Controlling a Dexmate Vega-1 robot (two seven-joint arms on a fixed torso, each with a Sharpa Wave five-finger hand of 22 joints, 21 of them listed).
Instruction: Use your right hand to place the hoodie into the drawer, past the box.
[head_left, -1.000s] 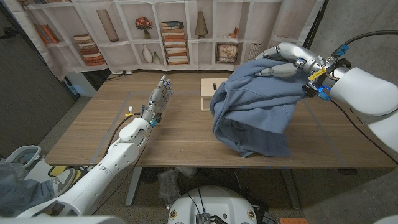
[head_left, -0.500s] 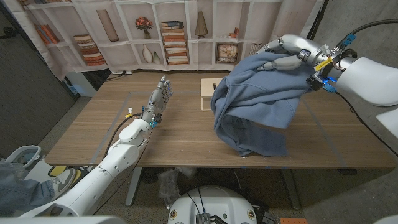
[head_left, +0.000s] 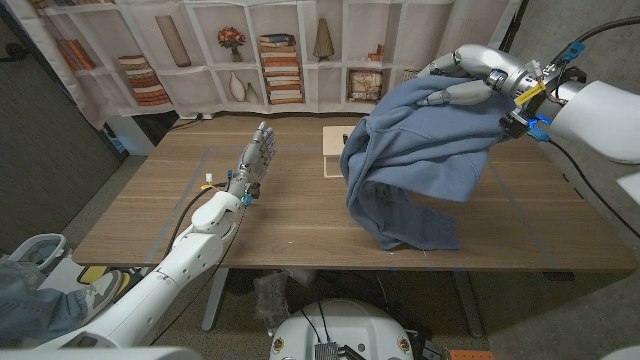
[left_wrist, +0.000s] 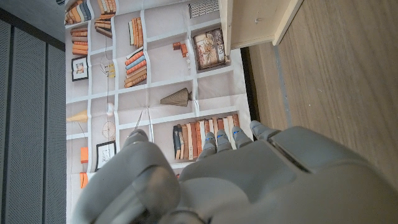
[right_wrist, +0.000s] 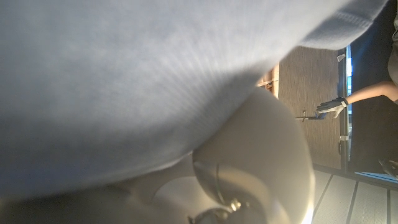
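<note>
A blue hoodie (head_left: 415, 160) hangs from my right hand (head_left: 468, 82), which grips its upper fold above the table's right half. Its lower hem still drags on the wooden table (head_left: 290, 215). The cloth drapes close over the right wrist camera as blue fabric (right_wrist: 143, 81). A light wooden box (head_left: 335, 150) stands behind the hoodie near the table's far edge, partly covered by it; its corner (left_wrist: 255, 22) shows in the left wrist view. My left hand (head_left: 255, 160) stands over the table's left half, fingers straight and apart, holding nothing. No drawer is in sight.
A printed bookshelf backdrop (head_left: 250, 55) hangs behind the table. My left forearm (head_left: 205, 225) lies along the table's left front. The left hand (right_wrist: 329, 109) shows small and far off in the right wrist view.
My right hand has lifted the hoodie higher. More of the cloth has come off the table. The left arm has not moved.
</note>
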